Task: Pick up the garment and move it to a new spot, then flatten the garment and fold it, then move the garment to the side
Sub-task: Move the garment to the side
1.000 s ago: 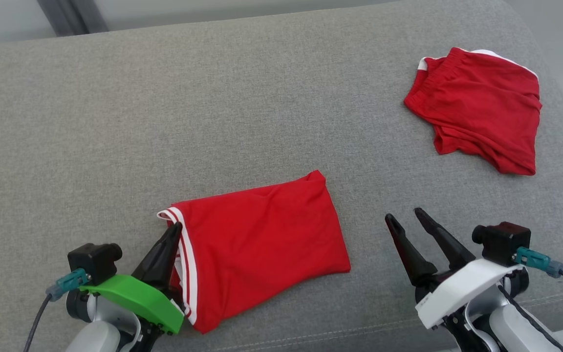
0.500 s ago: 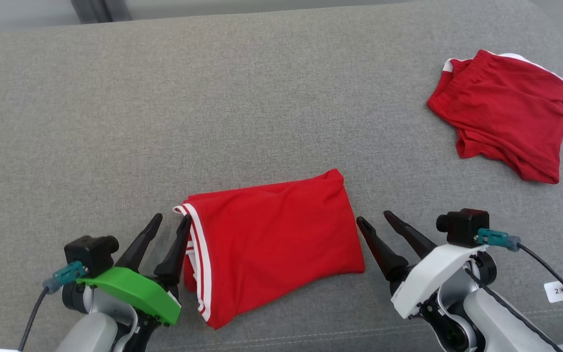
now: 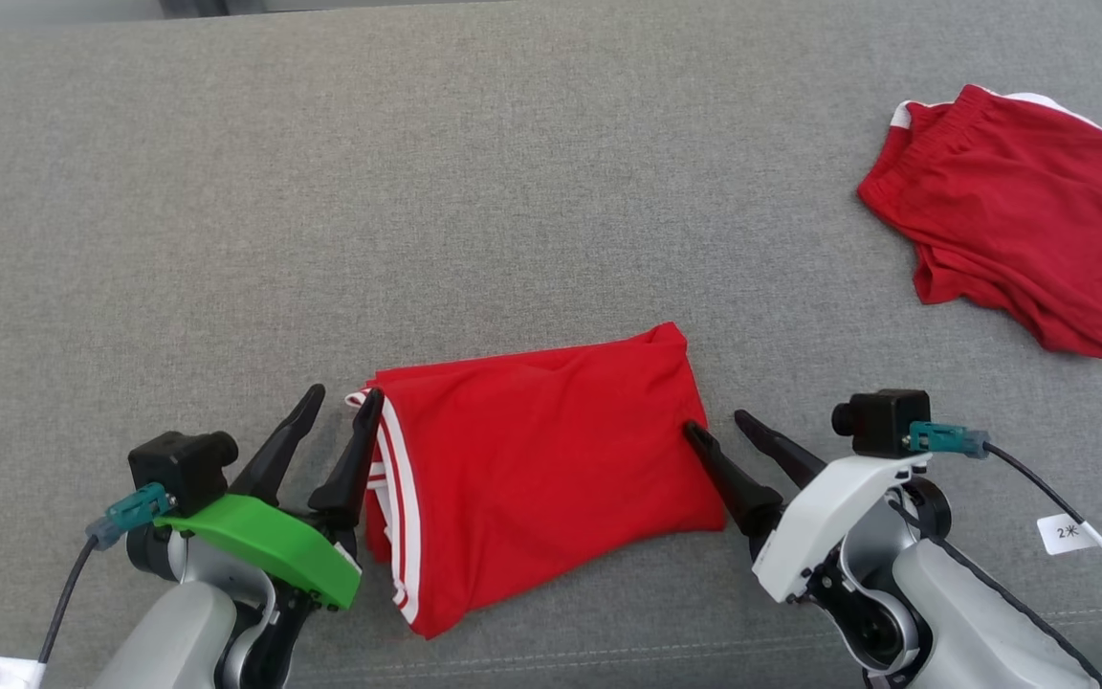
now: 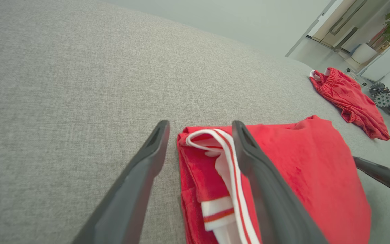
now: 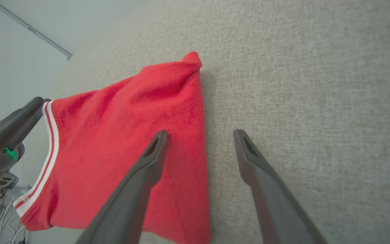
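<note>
Red garment (image 3: 541, 469), folded to a rough rectangle, lying flat on the grey upholstered surface (image 3: 417, 191), near its front edge, white-and-red striped trim along the left side, layers open there, far right corner slightly raised

Grey cushion (image 3: 321, 239): lying bare across the far and left stretches, offering wide passage.
Folded red garment (image 3: 532, 478): occupying the near middle, with the left gripper (image 3: 344, 392) and right gripper (image 3: 716, 421) crowding its two ends, fingers spread.
Second red garment (image 3: 1015, 249): sitting well apart, blocking the far right corner.
</note>
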`<state>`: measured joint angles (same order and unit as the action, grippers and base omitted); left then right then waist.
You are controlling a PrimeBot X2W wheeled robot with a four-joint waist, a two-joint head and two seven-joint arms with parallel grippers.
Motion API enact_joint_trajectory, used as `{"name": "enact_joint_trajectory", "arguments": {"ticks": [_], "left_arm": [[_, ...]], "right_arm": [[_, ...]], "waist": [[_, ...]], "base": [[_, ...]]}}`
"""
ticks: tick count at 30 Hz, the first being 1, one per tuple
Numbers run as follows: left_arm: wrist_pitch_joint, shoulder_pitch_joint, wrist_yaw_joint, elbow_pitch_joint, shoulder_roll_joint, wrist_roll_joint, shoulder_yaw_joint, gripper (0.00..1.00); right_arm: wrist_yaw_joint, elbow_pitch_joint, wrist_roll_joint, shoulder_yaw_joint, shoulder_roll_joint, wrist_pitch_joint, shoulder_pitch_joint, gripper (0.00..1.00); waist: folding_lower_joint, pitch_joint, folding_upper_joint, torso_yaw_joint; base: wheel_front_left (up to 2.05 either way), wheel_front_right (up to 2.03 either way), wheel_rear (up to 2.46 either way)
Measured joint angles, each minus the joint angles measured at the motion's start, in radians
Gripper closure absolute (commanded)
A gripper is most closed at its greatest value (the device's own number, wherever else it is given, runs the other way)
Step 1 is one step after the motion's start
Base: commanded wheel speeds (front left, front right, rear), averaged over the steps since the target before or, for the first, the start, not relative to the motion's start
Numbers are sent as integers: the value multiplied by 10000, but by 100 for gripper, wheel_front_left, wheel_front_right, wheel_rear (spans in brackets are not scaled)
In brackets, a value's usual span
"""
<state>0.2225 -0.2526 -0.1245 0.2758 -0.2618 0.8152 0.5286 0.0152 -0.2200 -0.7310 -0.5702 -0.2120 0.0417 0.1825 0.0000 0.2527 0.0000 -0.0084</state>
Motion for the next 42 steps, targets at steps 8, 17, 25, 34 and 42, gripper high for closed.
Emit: {"name": "enact_joint_trajectory", "arguments": {"ticks": [8,17,25,34,42], "left_arm": [[111,-252,0,40,13,2,257,6],[203,-397,0,-75,15,-4,435,4],[263,-335,0,-328,-184,-368,58,0],[291,531,291,-826,-510,-867,-709,0],[293,1166,644,-1651,-504,-1365,-1361,0]], "right_arm": [[221,-522,-111,-36,159,209,462,0],[374,-974,-502,81,299,309,759,51],[550,-1260,-732,224,267,389,774,100],[640,-1473,-834,474,59,395,961,100],[675,-1628,-894,713,-499,568,1353,100]], "waist": [[0,132,0,105],[1,120,0,299],[0,28,0,629],[0,-150,0,886],[0,-320,0,1263]], "base": [[0,0,0],[0,0,0],[0,0,0],[0,0,0],[0,0,0]]}}
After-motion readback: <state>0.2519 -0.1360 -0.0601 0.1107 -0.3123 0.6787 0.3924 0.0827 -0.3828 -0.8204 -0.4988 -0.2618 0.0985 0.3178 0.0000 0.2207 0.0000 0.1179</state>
